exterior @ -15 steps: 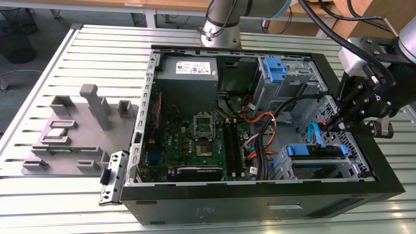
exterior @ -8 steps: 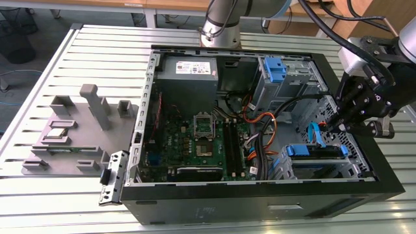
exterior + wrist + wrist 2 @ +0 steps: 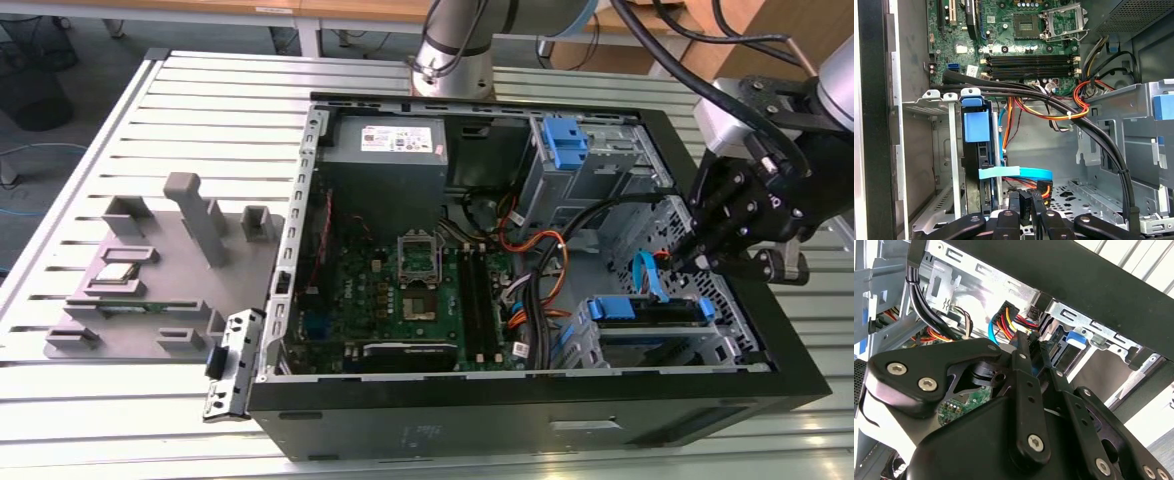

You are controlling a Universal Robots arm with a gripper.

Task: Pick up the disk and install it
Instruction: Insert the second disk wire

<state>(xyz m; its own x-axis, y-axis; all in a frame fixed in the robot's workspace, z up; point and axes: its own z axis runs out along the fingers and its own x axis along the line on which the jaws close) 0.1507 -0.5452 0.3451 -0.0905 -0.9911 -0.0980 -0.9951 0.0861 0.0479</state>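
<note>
Hovering beside the bay-seated disk (image 3: 977,150), the hand (image 3: 1026,202) pinches a black connector (image 3: 1024,197).

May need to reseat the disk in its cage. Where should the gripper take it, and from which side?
Probably by the blue bracket tab, the part of the disk that stands proud of the drive cage. Come straight in from the case's open side: cage walls flank the disk's faces, and the black cable bundle crosses close by.

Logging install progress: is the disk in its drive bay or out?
In: the disk sits edge-on inside the metal bay, blue bracket tab showing.
</note>
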